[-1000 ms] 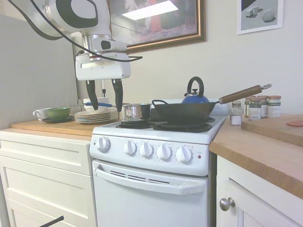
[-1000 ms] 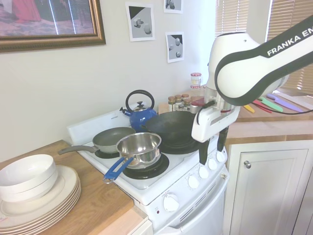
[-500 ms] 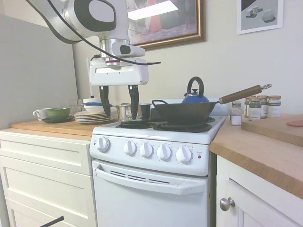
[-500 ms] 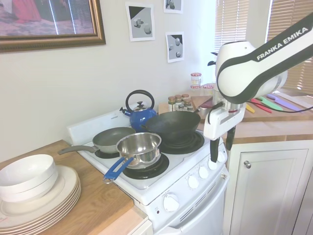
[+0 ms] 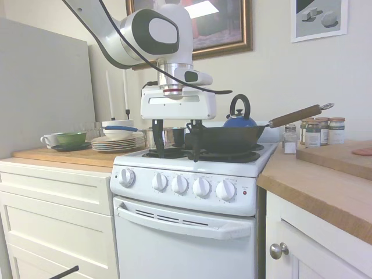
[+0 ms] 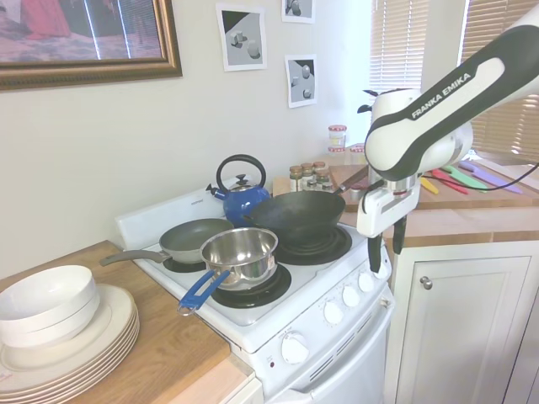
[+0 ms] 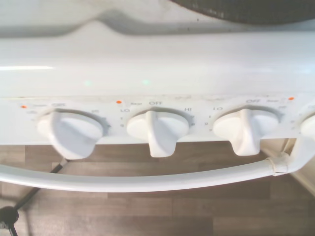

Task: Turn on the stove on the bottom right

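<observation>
First exterior view: the stove [image 5: 192,197], a small white oven range, stands between white cabinet drawers [image 5: 55,215] at its 9 o'clock and a wood-topped counter [image 5: 325,186] at its 3 o'clock. Its front panel carries five round white knobs [image 5: 179,184] in a row, with a small red indicator light [image 5: 244,192] at the 3 o'clock end of the row, and a white oven-door handle [image 5: 183,224] runs beneath them. Black burner grates bear a dark wok [image 5: 226,138] with a wooden handle, a steel saucepan [image 5: 164,137] and a blue kettle [image 5: 239,119] behind. The gripper [image 5: 176,139] hangs over the front edge of the cooktop, above the knobs, its two dark fingers parted with nothing between them. Second exterior view: the gripper [image 6: 386,246] sits at the range's front corner nearest the spice jars [image 6: 313,175]; stacked plates [image 6: 72,345] lie at 8 o'clock. Wrist view: three knobs show fully, pointers at OFF, with small orange marks above them.
</observation>
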Available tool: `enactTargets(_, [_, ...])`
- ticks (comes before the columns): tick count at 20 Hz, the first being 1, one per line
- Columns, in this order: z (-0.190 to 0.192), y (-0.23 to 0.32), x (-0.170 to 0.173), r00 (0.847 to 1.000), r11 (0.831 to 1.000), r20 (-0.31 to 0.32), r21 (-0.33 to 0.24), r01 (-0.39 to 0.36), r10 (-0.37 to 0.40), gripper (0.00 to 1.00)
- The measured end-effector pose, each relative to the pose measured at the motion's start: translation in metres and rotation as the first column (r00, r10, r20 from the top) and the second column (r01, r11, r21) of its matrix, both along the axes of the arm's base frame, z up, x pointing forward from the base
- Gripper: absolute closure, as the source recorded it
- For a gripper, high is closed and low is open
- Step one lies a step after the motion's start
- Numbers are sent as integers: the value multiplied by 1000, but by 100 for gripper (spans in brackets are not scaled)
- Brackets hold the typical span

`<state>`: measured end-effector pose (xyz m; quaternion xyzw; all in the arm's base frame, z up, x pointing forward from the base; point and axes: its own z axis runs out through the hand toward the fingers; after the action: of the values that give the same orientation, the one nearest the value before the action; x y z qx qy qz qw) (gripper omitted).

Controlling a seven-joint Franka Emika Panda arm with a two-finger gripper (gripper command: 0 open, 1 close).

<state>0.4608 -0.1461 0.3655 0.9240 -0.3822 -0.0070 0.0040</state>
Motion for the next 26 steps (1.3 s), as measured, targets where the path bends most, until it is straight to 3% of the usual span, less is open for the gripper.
enactTargets(1, [-4, 0, 2, 1000, 1000, -7, 1, 0, 0, 0])
enactTargets(2, [-7, -1, 4, 1000, 1000, -12, 2, 1, -1, 100])
enactTargets(26, [-44, -33, 14, 1000, 1000, -16, -9, 18, -18, 100])
